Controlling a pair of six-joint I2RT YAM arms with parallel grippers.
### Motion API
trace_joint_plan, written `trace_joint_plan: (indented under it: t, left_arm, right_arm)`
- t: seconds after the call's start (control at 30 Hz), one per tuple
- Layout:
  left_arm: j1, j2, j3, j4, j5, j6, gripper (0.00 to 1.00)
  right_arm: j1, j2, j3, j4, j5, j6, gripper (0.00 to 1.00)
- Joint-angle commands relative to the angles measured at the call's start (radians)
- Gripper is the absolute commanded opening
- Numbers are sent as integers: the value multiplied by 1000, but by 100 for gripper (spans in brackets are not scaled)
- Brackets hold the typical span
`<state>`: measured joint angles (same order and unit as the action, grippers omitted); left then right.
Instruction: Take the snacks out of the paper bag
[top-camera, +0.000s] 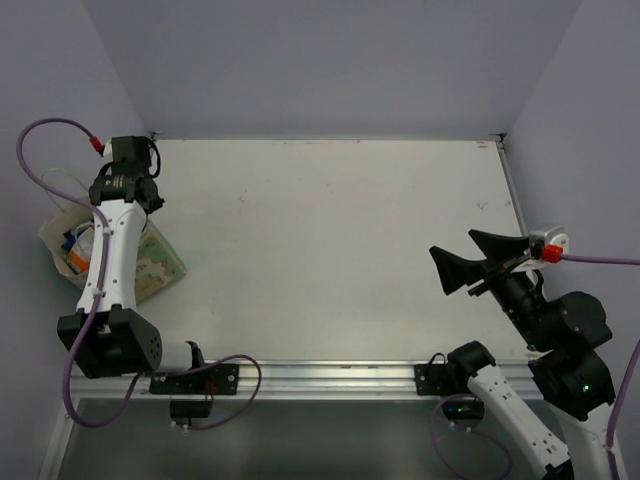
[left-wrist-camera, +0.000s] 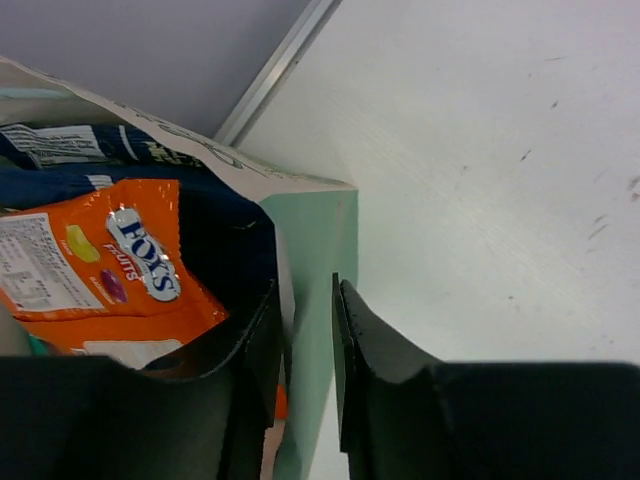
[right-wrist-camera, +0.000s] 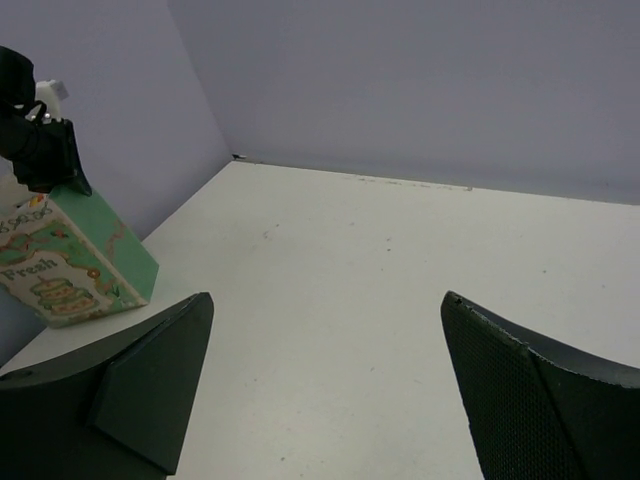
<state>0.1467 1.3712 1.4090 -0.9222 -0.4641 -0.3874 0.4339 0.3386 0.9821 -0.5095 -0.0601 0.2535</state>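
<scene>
White table (top-camera: 340, 250): left wrist and top external show orange packet (left-wrist-camera: 110, 270) inside paper bag (left-wrist-camera: 320, 230).

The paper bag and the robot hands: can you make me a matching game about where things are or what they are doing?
Things:
1. orange packet
2. paper bag
3. left hand
4. right hand

States:
A. wide open over bare table
B. lying inside the bag
C. pinching the bag's wall, one finger inside, one outside
D. at the table's left edge, tilted

Pairs: 1-B, 2-D, 3-C, 4-A
</scene>
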Motion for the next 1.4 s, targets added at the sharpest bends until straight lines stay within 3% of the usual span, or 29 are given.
trace_joint_plan:
  t: [0.0,0.03,0.17,0.33,0.37,0.57,0.87,0.97,1.07,1.1,1.2,1.27,1.37]
  left_arm:
    - [4,-23,30,59,74,-4,30]
    - [4,-24,34,60,118,4,20]
    - [-7,-43,42,59,232,25,0]
    - [-123,-70,44,30,309,6,0]
    - [-219,-70,45,28,308,-1,0]
    - [-555,-38,65,25,344,-50,0]
    - [-942,48,125,3,298,33,9]
    - [-964,39,134,-12,282,36,17]
    - [-964,31,172,-38,246,13,37]
    - [-964,29,192,-44,242,-10,57]
    - [-964,32,325,-78,239,-92,88]
    - [-964,34,379,-92,229,-149,98]
    - [-964,29,488,-141,199,-283,100]
  right_arm:
    - [11,-16,-10,8,55,-22,99]
    - [12,-21,-10,6,57,-25,99]
    - [19,-21,-10,8,59,-33,99]
    - [26,-23,-10,8,100,-45,99]
    - [29,-23,-10,8,105,-46,99]
    - [37,-23,-6,6,103,-51,99]
    - [39,-15,6,2,98,-49,99]
    - [39,-10,7,-1,94,-48,99]
    - [39,-4,12,-1,86,-46,99]
    - [39,-3,16,0,83,-46,99]
    - [40,5,29,-1,77,-46,99]
    - [39,10,35,-4,75,-48,99]
    - [39,10,40,-4,71,-48,99]
